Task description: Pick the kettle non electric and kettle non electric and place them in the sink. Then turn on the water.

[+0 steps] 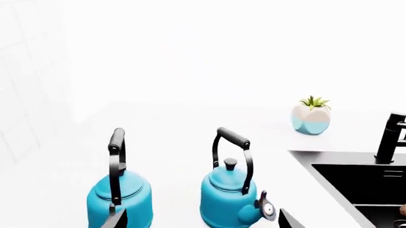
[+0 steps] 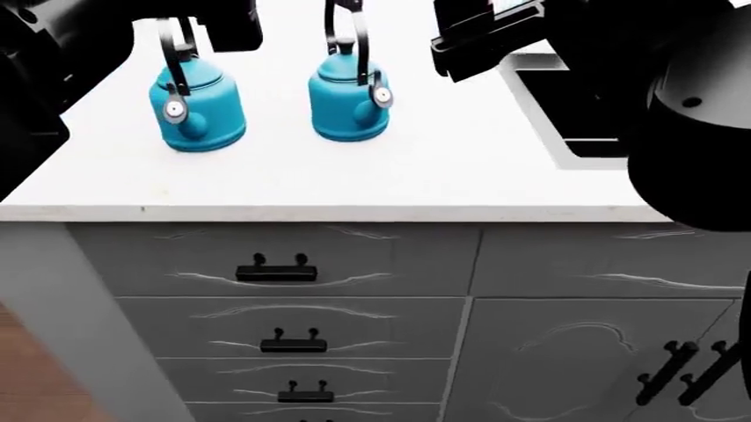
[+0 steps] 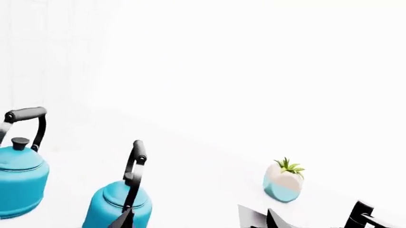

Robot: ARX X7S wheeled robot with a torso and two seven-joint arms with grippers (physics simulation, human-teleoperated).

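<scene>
Kettles: two turquoise kettles stand upright and apart on the white desk (image 2: 470, 167), left of the sink (image 2: 564, 114).
Desk: white top over grey drawers (image 2: 281, 325) with black handles; both kettles sit well back from its front edge.
Sink: black basin set in the desk's right part, with part of a brownish object seen in it; a black faucet (image 1: 390, 137) rises at its rear.
Left kettle (image 2: 193, 105): spout and whistle cap face the front edge of the desk; the arched handle runs front to back, in line with the spout.
Right kettle (image 2: 348, 101): spout points toward the front and to the right, toward the sink side; its handle follows that same line.
Plant pot (image 1: 311, 118): pale pot with a small green plant, far back on the desk, behind the sink corner.
Left gripper (image 1: 197, 221): above the desk near the left kettle; only the finger tips show, spread apart, gripping nothing.
Right gripper (image 3: 190, 221): raised between the right kettle and the sink; jaws parted and empty.
</scene>
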